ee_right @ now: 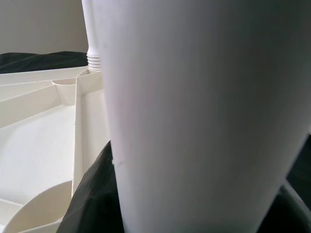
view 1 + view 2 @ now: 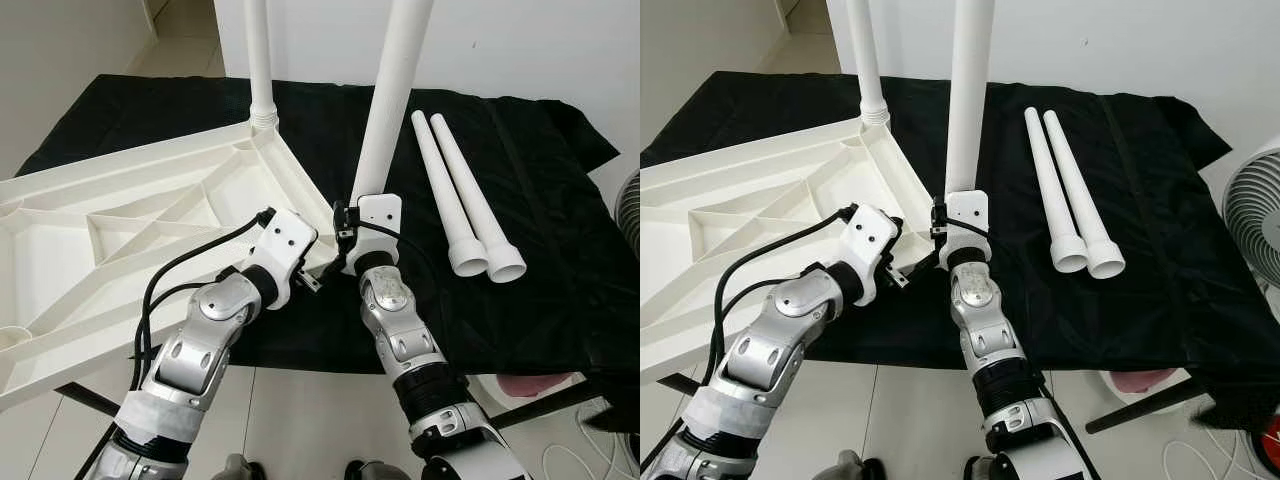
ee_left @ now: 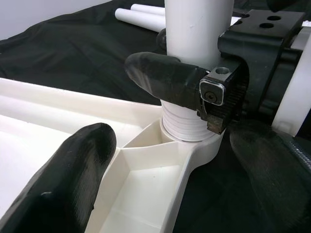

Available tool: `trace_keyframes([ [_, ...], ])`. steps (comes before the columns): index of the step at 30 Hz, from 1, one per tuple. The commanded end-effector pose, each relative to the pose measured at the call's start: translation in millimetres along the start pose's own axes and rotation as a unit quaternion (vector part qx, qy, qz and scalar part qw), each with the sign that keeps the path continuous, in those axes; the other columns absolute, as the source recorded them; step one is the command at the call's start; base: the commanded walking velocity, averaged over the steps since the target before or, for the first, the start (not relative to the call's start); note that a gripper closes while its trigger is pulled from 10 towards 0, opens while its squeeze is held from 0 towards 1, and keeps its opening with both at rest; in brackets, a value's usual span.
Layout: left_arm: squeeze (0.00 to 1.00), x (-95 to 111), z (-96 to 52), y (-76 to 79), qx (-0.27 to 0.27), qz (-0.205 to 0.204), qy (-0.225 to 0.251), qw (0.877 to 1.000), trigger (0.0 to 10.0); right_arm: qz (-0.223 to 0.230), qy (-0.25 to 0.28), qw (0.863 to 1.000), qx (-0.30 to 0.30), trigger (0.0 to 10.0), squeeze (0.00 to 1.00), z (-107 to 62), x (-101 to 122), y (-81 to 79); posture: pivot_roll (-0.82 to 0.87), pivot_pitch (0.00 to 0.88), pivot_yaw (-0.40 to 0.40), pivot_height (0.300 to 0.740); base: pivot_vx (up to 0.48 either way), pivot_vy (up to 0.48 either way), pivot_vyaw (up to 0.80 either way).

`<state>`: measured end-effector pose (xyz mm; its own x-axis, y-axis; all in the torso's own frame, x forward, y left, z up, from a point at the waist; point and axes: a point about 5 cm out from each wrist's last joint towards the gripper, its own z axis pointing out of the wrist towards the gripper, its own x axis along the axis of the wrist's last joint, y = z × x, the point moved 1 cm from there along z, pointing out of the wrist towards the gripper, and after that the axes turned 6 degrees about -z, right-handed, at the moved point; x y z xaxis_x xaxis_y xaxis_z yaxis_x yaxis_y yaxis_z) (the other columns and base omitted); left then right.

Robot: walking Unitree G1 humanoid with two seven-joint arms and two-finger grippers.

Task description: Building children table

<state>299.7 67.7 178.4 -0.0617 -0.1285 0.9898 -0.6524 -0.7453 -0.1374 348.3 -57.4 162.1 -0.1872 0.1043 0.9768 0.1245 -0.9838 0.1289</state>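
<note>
Black cloth [image 2: 520, 200] covers the bench where the upturned white tabletop [image 2: 120, 230] lies, and the right gripper [image 3: 194, 85] squeezes a smooth, stiff, light-looking leg [image 2: 390, 100] low down by its corner socket, left gripper [image 3: 146, 179] wide open nearby.

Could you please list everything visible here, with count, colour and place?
Tabletop: one, white, upside down, ribbed underside up, on the black cloth's left part.
Fitted leg: one, white, upright in the far corner socket.
Held leg: one, white, upright at the near corner socket.
Loose legs: two, white, lying side by side on the cloth, right.
Black cloth: one.
Fan: one, white, far right.
Left gripper: open, beside the near corner.
Right gripper: shut on the held leg.
</note>
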Motion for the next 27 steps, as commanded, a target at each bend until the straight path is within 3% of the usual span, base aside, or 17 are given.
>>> trace_keyframes([
  [1, 0.00, 0.5, -1.9, -0.6, 0.016, 0.003, 0.003, 1.000, 10.0, 0.003, -0.056, 0.998, 0.002, 10.0, 0.00, -9.9, -26.7, -4.1, -0.06, 0.075, 0.002, 0.740, 0.000, 0.000, 0.00],
  [12, 0.00, 1.1, -1.0, -0.1, 0.014, 0.003, 0.003, 1.000, 10.0, -0.001, -0.045, 0.999, -0.014, 10.0, 0.00, -7.3, -22.2, -0.9, -0.06, 0.072, 0.005, 0.740, 0.000, 0.000, 0.00],
  [19, 0.00, 1.5, 1.0, -0.5, 0.012, 0.004, 0.003, 1.000, 10.0, -0.022, -0.040, 0.996, -0.075, 10.0, 0.00, -1.1, -18.0, 0.1, -0.06, 0.076, 0.005, 0.740, 0.000, 0.000, 0.00],
  [27, 0.00, 1.0, -2.2, -3.4, 0.022, 0.003, 0.002, 1.000, 10.0, -0.018, -0.038, 0.996, -0.079, 10.0, 0.00, -0.6, -17.2, -2.3, -0.04, 0.084, -0.003, 0.740, 0.000, 0.000, 0.00],
])
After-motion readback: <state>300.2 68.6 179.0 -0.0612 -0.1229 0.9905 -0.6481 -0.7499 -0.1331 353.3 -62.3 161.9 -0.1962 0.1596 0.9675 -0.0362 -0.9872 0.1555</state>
